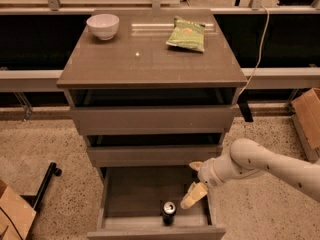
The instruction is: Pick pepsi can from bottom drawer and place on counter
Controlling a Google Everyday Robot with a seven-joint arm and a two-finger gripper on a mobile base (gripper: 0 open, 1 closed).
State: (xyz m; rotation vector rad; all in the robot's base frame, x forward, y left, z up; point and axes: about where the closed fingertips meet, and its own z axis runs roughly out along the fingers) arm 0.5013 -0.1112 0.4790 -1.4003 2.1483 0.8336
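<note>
The pepsi can (169,211) stands upright in the pulled-out bottom drawer (155,231), near its front panel, silver top showing. My gripper (194,181) hangs over the right side of the drawer, just right of the can and a little above it, not touching it. Its two pale fingers (193,195) stand apart, with nothing between them. The white arm reaches in from the right. The counter (150,59) is the glossy grey-brown top of the cabinet.
A white bowl (103,25) sits at the counter's back left and a green snack bag (186,34) at its back right. The two upper drawers stand slightly open. A cardboard box (307,119) is at the right, and a black stand leg (45,184) at the lower left.
</note>
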